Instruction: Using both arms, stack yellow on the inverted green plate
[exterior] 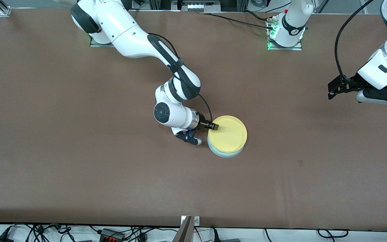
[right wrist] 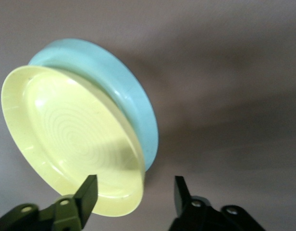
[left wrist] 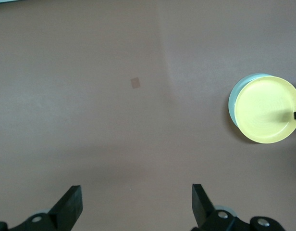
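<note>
The yellow plate point(exterior: 228, 134) lies right side up on the pale green plate point(exterior: 225, 154), which is upside down on the brown table; only the green rim shows under it. My right gripper point(exterior: 213, 126) is low at the yellow plate's rim on the side toward the right arm's end. In the right wrist view it point(right wrist: 136, 195) is open: the yellow plate's point(right wrist: 71, 134) rim sits loosely between the jaws, above the green plate point(right wrist: 114, 82). My left gripper point(exterior: 331, 90) waits open in the air over the left arm's end of the table, with nothing between its fingers point(left wrist: 71, 204).
A small darker square mark point(exterior: 300, 163) is on the table, nearer the front camera than the stack and toward the left arm's end. Both arm bases point(exterior: 286, 37) stand along the table's edge farthest from the front camera. Cables lie past the table's front edge point(exterior: 193, 226).
</note>
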